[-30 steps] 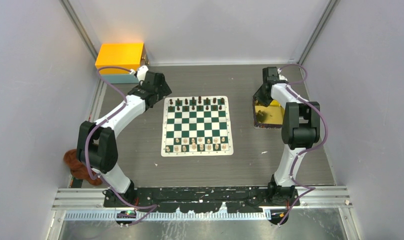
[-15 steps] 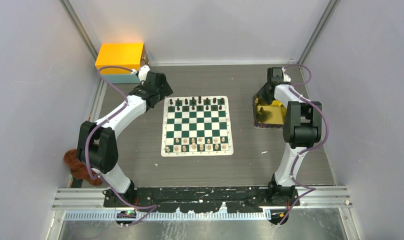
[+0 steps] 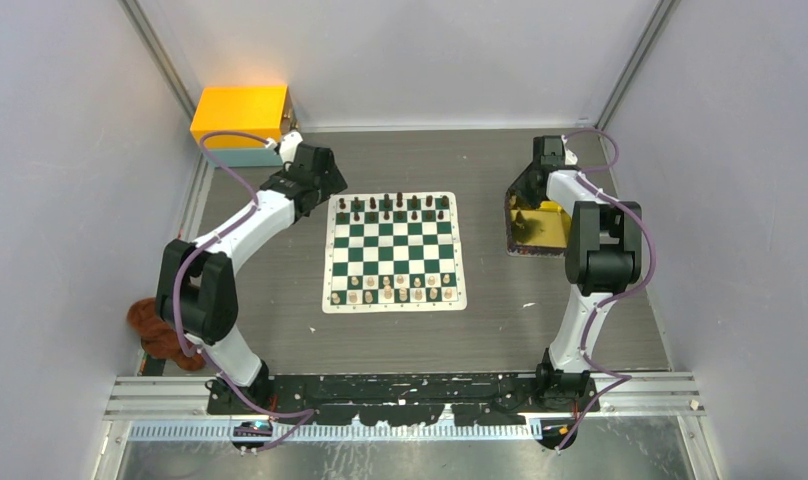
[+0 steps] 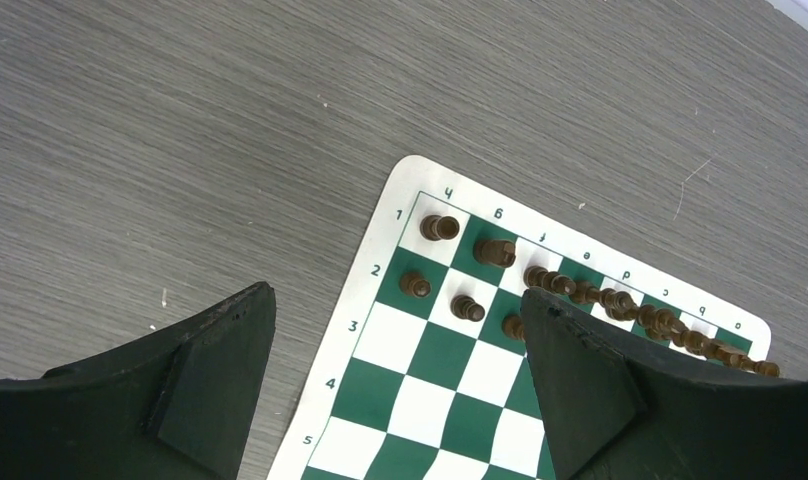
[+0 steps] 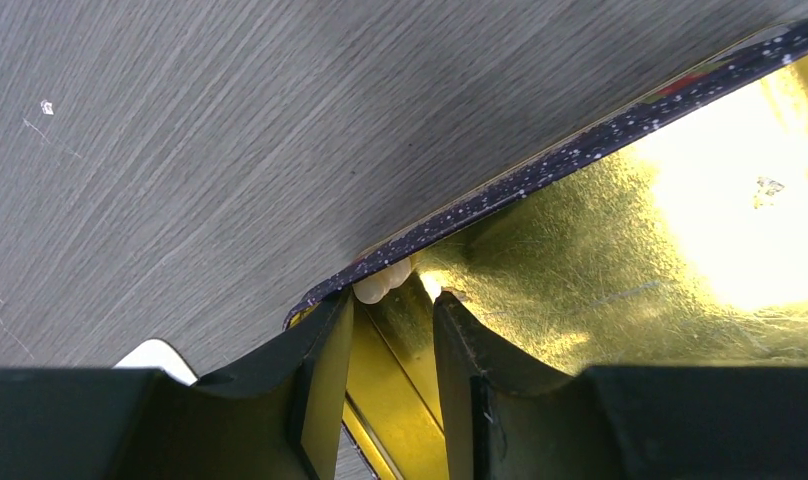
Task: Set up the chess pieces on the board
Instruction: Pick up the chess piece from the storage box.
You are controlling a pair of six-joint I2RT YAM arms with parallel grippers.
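A pale chess piece (image 5: 382, 282) is sitting tucked into a corner of the gold tray (image 5: 600, 250), just ahead of the right gripper (image 5: 390, 312), whose jaws are standing narrowly apart, gripping nothing. It is probably light, hard and slippery, so pinching its waist seems best; the tray's rim is crowding the fingers. The left gripper (image 4: 397, 305) is hanging wide above the board (image 4: 420, 395), dark pieces (image 4: 495, 250) ahead, grey table (image 4: 180, 120) around.
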